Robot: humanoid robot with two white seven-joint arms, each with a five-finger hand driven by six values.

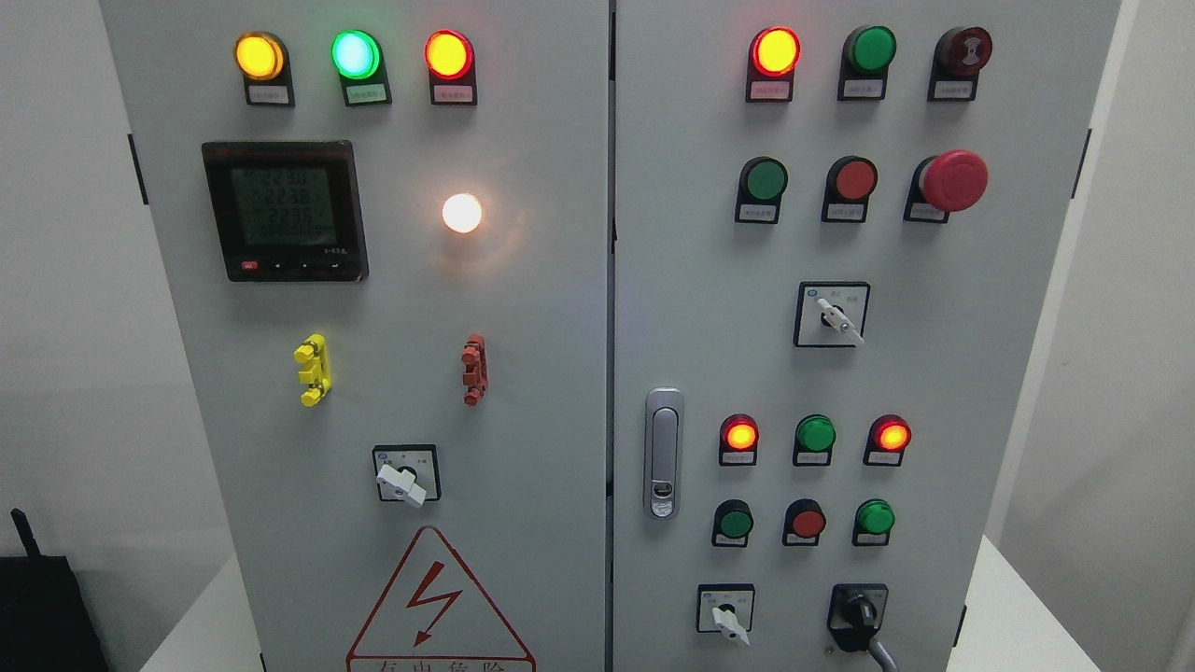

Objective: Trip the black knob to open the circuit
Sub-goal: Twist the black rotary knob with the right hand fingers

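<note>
A grey electrical cabinet point(560, 308) fills the head view, with two doors side by side. The black knob point(857, 616) sits at the bottom right of the right door, its handle pointing down and to the right. Neither of my hands or arms shows anywhere in the picture.
The right door carries lit and unlit indicator lamps, a red mushroom button point(952, 180), white selector switches point(834, 317) point(726, 616) and a door latch point(663, 453). On the left door are a meter display point(283, 211), a white selector point(403, 481) and a hazard sign point(434, 607).
</note>
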